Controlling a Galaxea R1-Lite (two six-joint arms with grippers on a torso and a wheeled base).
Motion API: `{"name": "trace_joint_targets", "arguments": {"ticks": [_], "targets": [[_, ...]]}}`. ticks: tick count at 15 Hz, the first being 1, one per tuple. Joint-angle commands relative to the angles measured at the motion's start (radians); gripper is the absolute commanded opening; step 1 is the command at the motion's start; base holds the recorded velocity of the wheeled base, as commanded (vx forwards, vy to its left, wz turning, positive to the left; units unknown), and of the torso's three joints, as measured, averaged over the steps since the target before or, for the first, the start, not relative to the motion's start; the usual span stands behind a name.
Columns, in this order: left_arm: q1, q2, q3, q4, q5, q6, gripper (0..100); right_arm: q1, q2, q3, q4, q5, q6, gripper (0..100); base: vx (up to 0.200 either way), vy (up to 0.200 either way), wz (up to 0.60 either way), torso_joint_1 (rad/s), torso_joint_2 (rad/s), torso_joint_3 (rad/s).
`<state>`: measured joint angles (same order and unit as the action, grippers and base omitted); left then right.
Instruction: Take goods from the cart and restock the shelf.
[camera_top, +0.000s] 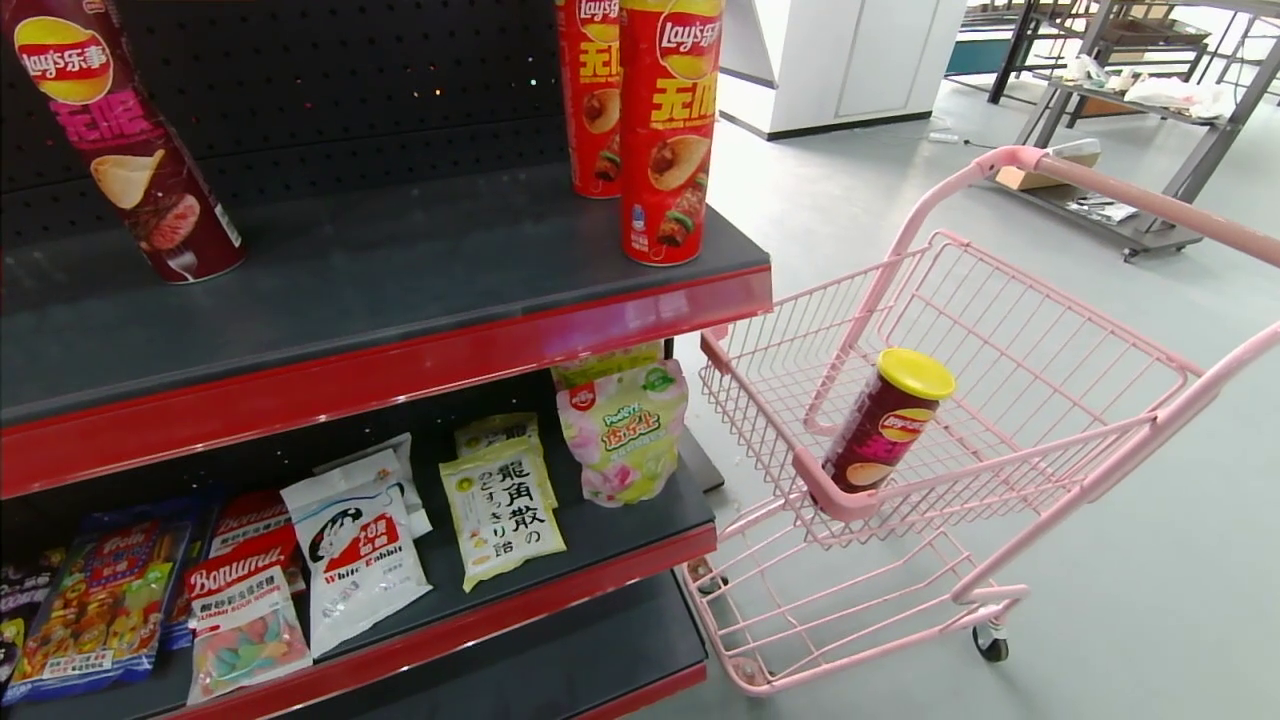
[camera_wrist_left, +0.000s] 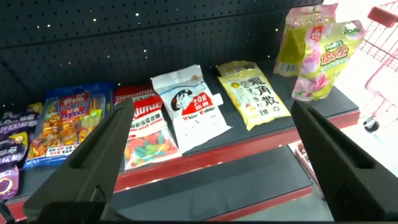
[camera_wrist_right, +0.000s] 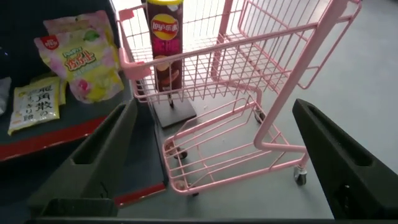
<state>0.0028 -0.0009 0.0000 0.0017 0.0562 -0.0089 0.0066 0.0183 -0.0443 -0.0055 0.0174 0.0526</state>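
Left gripper (camera_wrist_left: 212, 104) is hanging before the lower shelf (camera_wrist_left: 273, 140) with its two fingers spread wide apart, and it is holding nothing. Right gripper (camera_wrist_right: 214, 102) is hanging over the floor beside the end of the shelf. It is facing the cart (camera_wrist_right: 307, 65), its fingers are also spread wide, and nothing is between them.

One can (camera_top: 885, 420) is waiting in the pink cart's basket. It is dark red with a yellow lid, and it is standing with the lid up in the front corner, on the side closest to the shelf. In the head view it is leaning a little against the wire wall. The cart is standing just beside the right end of the shelf, with its handle (camera_top: 1130, 195) pointing away from the shelf.

On the top shelf (camera_top: 400, 290), two red cans (camera_top: 665, 130) are standing upright at the right end, one behind the other. A dark can (camera_top: 130, 150) is standing well apart from them at the left end.

On the lower shelf, several bags are lying in a row: a blue bag (camera_top: 95, 600), a gummy bag (camera_top: 245, 610), a white bag (camera_top: 355, 550) and a yellow bag (camera_top: 500, 510). A pink-green pouch (camera_top: 625, 430) is standing upright at the right end, close to the cart.
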Motion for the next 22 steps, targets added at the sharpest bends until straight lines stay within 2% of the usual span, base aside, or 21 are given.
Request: {"name": "trace_joint_targets", "arguments": {"ticks": [1,3,4,5,6,9,17,22], "targets": [[0.000,0.001,0.000,0.001,0.001,0.000,100,0.013,0.456,-0.416,-0.005,0.019,0.184,100,0.000,0.000,0.00,0.000,0.00,0.000],[0.000,0.001,0.000,0.001,0.001,0.000,100,0.027,0.651,-0.533,-0.011,0.073,0.191,100,0.000,0.000,0.00,0.000,0.00,0.000],[0.000,0.001,0.000,0.001,0.001,0.000,100,0.036,0.732,-0.543,-0.033,0.104,0.179,100,0.000,0.000,0.00,0.000,0.00,0.000],[0.000,0.001,0.000,0.000,0.001,0.000,100,0.041,0.939,-0.537,-0.185,0.116,0.178,100,0.000,0.000,0.00,0.000,0.00,0.000],[0.000,0.001,0.000,0.000,0.001,0.000,100,0.041,1.137,-0.494,-0.406,0.122,0.184,100,0.000,0.000,0.00,0.000,0.00,0.000],[0.000,0.001,0.000,0.001,0.001,0.000,100,0.044,1.433,-0.419,-0.763,0.182,0.173,100,0.000,0.000,0.00,0.000,0.00,0.000],[0.000,0.001,0.000,0.000,0.001,0.000,100,0.125,1.568,-0.394,-0.801,0.188,0.170,100,0.000,0.000,0.00,0.000,0.00,0.000],[0.000,0.001,0.000,0.000,0.001,0.000,100,0.135,1.732,-0.411,-0.930,0.180,0.164,100,0.000,0.000,0.00,0.000,0.00,0.000]]}}
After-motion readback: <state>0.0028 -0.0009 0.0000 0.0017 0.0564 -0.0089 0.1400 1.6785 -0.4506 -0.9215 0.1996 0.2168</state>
